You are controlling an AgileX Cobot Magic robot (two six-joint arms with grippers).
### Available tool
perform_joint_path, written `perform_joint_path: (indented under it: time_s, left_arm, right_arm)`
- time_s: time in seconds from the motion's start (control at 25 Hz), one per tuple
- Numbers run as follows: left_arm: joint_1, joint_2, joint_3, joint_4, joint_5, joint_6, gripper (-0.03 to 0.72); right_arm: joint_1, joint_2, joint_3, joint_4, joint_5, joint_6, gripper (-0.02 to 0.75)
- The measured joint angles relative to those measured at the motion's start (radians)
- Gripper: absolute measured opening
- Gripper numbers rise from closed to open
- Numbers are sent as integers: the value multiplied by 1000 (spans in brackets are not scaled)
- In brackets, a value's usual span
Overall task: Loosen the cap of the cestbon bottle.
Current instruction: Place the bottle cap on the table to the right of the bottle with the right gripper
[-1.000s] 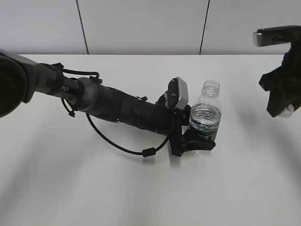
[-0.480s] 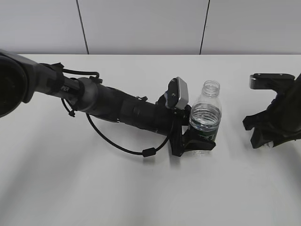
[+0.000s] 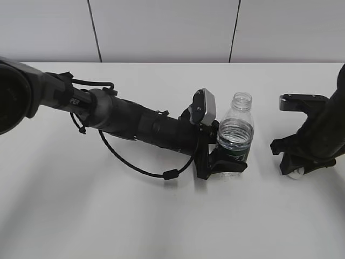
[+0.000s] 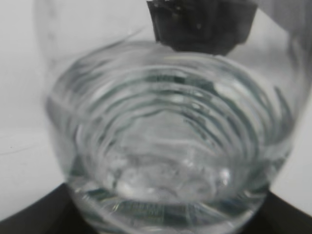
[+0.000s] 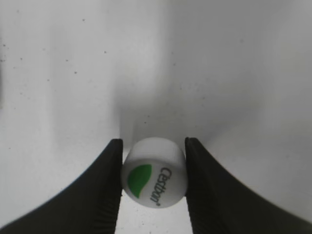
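The cestbon bottle (image 3: 236, 135) stands upright on the white table with its neck open and no cap on it. My left gripper (image 3: 226, 164) is shut on the bottle's lower body. The left wrist view is filled by the clear ribbed bottle (image 4: 170, 141). My right gripper (image 3: 295, 171) is low over the table to the right of the bottle and is shut on the cap (image 5: 154, 171). The cap is white with a green leaf mark and "Cestbon" lettering on top. It shows as a small white spot (image 3: 296, 173) under the gripper in the exterior view.
The white table (image 3: 161, 216) stretches to a grey panelled wall (image 3: 161, 27) at the back. My left arm with a looping black cable (image 3: 135, 167) lies across the table's left half.
My right gripper has come down from high at the right edge to just above the table, moving left toward the bottle, still holding the cap. The left arm and bottle have not moved.
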Motion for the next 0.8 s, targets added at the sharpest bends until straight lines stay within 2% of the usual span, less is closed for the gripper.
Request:
perform_joint_path:
  time_s: [0.56,0.64,0.8]
  left_arm:
    - [0,0,0,0,0,0,503]
    - [0,0,0,0,0,0,503]
    - [0,0,0,0,0,0,503]
  right_arm:
    - [0,4,0,9,-17,0,304]
    - [0,4,0,9,-19,0,325]
    - [0,4,0,10,-19,0,423]
